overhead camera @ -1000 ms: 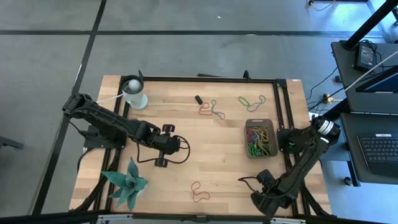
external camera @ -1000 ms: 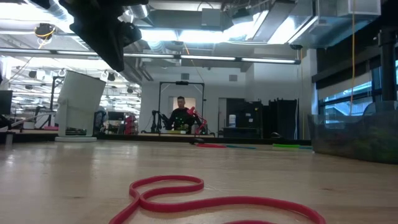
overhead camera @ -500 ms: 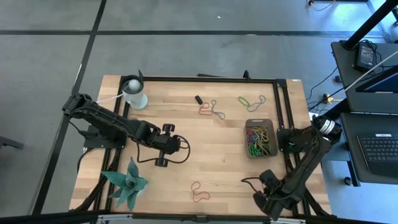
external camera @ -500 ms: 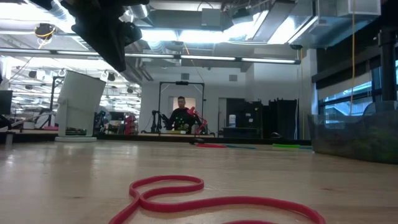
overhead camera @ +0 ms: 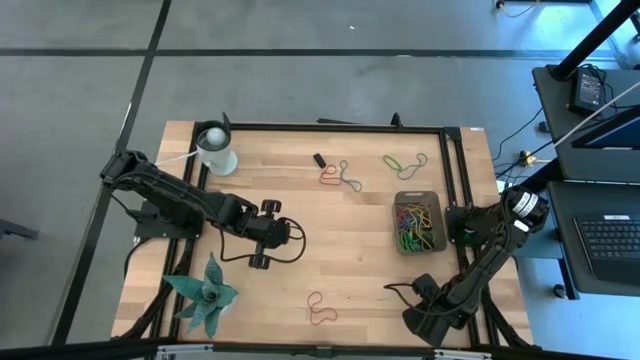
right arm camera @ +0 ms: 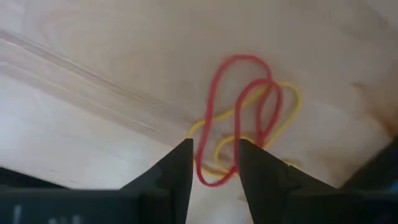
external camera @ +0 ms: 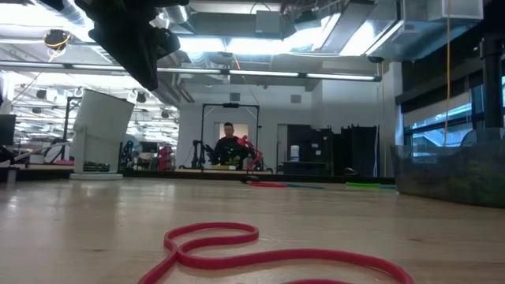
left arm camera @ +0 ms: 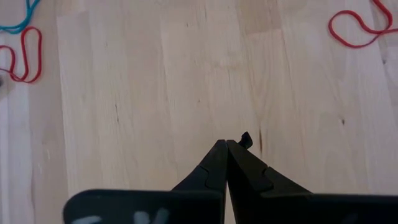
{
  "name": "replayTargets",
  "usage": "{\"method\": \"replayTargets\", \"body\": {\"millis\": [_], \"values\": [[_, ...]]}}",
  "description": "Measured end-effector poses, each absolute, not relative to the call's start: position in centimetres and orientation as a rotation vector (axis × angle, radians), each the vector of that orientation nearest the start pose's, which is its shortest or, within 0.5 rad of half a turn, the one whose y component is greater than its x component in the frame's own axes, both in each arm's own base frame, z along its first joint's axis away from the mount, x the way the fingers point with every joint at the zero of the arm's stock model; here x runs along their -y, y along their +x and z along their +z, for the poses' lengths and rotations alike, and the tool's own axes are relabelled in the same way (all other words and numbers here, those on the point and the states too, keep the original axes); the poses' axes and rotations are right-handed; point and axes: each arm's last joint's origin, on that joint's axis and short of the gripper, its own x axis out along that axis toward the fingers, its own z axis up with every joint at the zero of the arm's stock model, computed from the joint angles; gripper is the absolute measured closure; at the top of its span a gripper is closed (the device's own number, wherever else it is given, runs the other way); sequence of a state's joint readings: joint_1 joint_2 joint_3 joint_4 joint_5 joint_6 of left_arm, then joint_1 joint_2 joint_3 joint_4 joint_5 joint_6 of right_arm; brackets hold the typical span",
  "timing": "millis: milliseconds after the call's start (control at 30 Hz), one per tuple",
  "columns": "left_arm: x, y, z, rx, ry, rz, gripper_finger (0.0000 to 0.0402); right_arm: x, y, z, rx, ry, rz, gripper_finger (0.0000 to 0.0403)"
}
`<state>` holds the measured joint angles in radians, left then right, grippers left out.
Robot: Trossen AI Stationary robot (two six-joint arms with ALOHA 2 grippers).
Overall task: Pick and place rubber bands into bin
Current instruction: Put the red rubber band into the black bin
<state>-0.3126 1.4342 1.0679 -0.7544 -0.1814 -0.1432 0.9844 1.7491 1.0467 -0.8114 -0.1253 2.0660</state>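
The right gripper (right arm camera: 214,163), jaws parted, hangs over a tangled red and yellow pair of rubber bands (right arm camera: 249,118) at the table's near right corner, below the bin (overhead camera: 417,222). Both strands should sit between the fingers before closing. The left gripper (left arm camera: 227,155) waits shut mid-table.

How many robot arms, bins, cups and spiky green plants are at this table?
Robot arms: 2 (left arm, right arm)
Bin: 1
White cup: 1
Spiky green plant: 1
Total: 5
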Motion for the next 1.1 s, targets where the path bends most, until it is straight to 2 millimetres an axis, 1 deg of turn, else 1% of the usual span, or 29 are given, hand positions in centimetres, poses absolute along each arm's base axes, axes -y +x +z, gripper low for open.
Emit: {"method": "replayTargets", "body": {"millis": [133,233,300,400,433,700,867,1100], "values": [[8.0,26.4,24.7,-1.090,0.146,-0.039,0.0401,-25.0,16.2,15.1,-1.527,0.919,-0.785,0.0274],[8.0,26.4,24.7,-1.089,0.145,-0.039,0.0400,-25.0,16.2,15.0,-1.529,0.920,-0.779,0.0290],[8.0,26.5,24.7,-1.088,0.145,-0.039,0.0399,-25.0,16.2,15.0,-1.535,0.920,-0.779,0.0318],[8.0,26.5,24.7,-1.087,0.146,-0.036,0.0399,-24.9,16.1,15.0,-1.536,0.909,-0.790,0.0378],[8.0,26.5,24.7,-1.087,0.147,-0.036,0.0399,-24.9,16.1,15.0,-1.536,0.903,-0.796,0.0390],[8.0,26.5,24.7,-1.086,0.158,-0.039,0.0399,-24.9,16.1,15.2,-1.537,0.898,-0.797,0.0399],[8.0,26.5,24.7,-1.086,0.162,-0.041,0.0399,-25.5,16.5,16.7,-1.543,0.881,-0.779,0.0400],[8.0,26.5,24.7,-1.086,0.162,-0.042,0.0400,-25.8,16.7,20.7,-1.549,0.797,-0.865,0.0401]]}}
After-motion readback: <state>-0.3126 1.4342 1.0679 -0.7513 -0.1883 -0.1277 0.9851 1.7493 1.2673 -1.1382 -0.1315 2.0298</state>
